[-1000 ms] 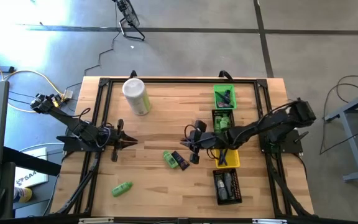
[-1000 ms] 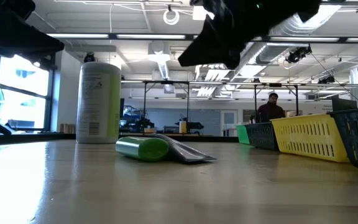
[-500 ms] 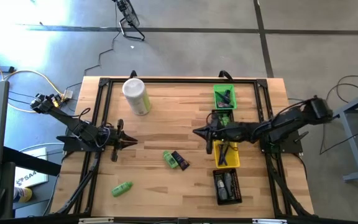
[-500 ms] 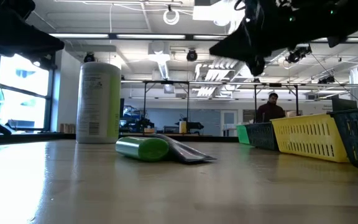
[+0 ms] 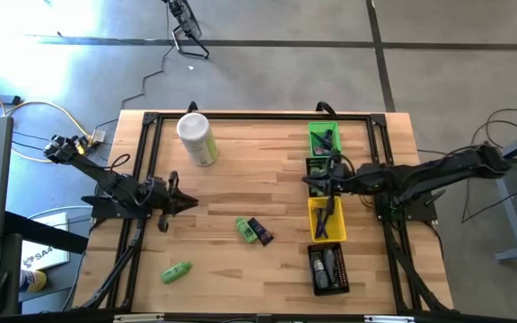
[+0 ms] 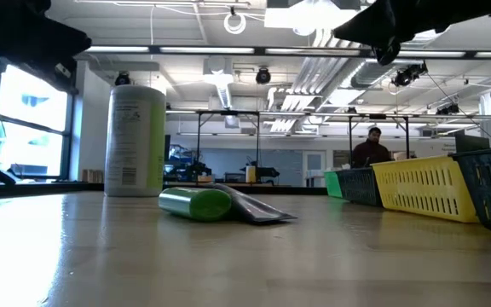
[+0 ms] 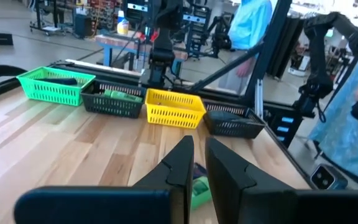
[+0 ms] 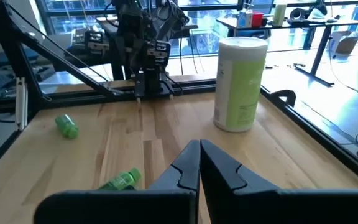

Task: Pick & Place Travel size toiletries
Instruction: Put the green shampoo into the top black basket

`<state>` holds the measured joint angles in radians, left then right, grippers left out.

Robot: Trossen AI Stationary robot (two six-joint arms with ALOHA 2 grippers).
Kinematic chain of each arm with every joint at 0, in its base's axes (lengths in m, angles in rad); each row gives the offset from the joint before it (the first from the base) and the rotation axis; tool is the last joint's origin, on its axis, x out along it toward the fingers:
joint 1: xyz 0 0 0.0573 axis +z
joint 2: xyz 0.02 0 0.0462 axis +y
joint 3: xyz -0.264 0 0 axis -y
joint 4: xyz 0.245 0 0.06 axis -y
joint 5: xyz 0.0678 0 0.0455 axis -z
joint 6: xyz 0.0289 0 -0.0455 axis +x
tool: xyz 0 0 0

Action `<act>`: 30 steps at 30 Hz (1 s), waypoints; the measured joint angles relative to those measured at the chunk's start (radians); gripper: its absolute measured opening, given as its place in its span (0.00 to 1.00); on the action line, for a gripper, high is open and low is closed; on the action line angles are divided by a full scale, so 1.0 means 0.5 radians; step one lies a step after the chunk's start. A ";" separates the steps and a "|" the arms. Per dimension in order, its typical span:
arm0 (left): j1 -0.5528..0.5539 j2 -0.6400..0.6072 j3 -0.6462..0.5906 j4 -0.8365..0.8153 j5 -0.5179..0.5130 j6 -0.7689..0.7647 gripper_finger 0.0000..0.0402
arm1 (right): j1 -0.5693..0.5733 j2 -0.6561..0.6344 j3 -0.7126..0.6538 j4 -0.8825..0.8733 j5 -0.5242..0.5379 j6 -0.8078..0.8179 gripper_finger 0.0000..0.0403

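Toiletries point(image 5: 330, 265) mostly fill the bins, three more lie on the counter point(image 5: 232, 188) beside the yellow bin point(image 5: 327, 220), above which the right hand point(image 5: 311, 184) hovers closed, empty.

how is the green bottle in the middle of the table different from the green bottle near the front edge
The bright green mini bottle at the table's middle lies touching a dark tube; the bright green mini bottle near the front edge lies alone. The middle one sits nearer the row of bins; the front one is on the left arm's side. They point in different directions. Both are small, bright green, lying on their sides on the wooden table.
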<state>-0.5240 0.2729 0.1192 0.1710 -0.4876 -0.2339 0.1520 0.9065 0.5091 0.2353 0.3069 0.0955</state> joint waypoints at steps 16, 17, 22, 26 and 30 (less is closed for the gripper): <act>0.000 0.799 0.221 0.157 -0.033 -0.328 0.09 | 0.000 -0.062 0.001 -0.145 0.008 0.015 0.01; 0.000 0.873 0.273 0.122 -0.022 -0.329 0.09 | 0.000 -0.061 0.001 -0.153 0.008 0.014 0.01; 0.000 1.219 0.665 -0.407 0.112 -0.524 0.09 | 0.001 -0.062 0.000 -0.151 0.008 0.011 0.01; -0.003 1.515 1.101 -1.149 0.305 -0.834 0.09 | 0.001 -0.061 0.001 -0.150 0.008 0.010 0.01; -0.065 1.802 1.475 -1.736 0.475 -0.991 0.09 | 0.001 -0.061 0.001 -0.151 0.008 0.010 0.01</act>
<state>-0.5566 1.1738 0.8566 -0.6971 -0.2503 -0.7292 0.1524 0.8761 0.5095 0.1600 0.3111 0.1005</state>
